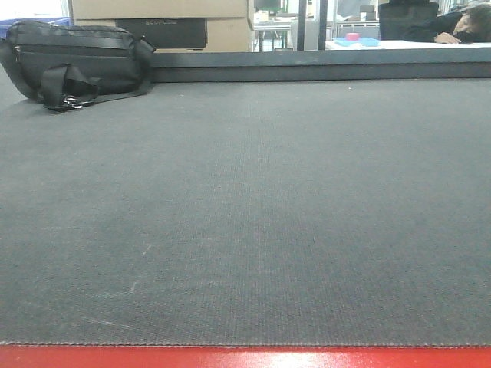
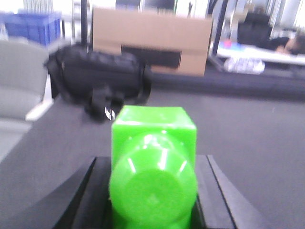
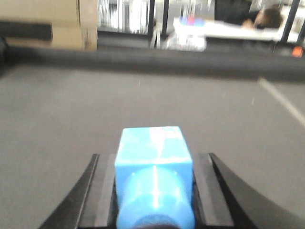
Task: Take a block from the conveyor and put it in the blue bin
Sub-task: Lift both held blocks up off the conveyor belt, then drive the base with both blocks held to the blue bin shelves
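The conveyor (image 1: 245, 215) is a wide dark grey woven belt with a red frame edge (image 1: 245, 357) along the near side. No block lies on the belt in the front view, and neither gripper shows there. In the left wrist view my left gripper (image 2: 152, 160) is shut on a bright green block (image 2: 155, 138), held above the belt. In the right wrist view my right gripper (image 3: 153, 155) is shut on a light blue block (image 3: 152, 148), its black fingers (image 3: 102, 191) pressed against both sides. A blue bin (image 2: 33, 26) stands far off at the upper left, beyond the belt.
A black bag (image 1: 77, 65) lies on the belt's far left corner, in front of cardboard boxes (image 1: 192, 27). A dark raised rail (image 1: 322, 65) bounds the belt's far side. Behind it is a white table with a blue tray (image 1: 357, 41) and a person (image 1: 460, 27) slumped over it.
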### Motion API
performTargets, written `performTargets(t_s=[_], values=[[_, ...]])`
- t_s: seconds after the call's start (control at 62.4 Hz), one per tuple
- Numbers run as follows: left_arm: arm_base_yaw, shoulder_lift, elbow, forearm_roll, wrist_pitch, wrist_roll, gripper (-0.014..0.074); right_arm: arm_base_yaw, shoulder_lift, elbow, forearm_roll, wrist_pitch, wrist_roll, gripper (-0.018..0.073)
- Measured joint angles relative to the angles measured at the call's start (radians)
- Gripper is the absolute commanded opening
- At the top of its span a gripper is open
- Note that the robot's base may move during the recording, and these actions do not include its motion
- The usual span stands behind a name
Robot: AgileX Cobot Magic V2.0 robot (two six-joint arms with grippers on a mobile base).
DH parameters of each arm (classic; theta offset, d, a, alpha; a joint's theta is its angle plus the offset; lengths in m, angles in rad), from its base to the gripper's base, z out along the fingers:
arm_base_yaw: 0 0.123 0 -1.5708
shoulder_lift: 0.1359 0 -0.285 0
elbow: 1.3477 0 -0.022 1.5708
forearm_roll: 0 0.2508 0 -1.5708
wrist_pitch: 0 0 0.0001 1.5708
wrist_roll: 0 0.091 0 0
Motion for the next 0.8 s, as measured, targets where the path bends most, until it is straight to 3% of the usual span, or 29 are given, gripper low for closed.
performTargets(t_s=[0.256,0.801], values=[[0.000,-0.111,0.000,-0.002,0.000,0.000,-0.0111,0.000,-0.129,0.000,0.000,0.000,0.000,-0.0162],[0.000,-0.130,0.006,-0.003,0.000,0.000,-0.0111,0.000,-0.139,0.000,0.000,0.000,0.000,-0.0162]])
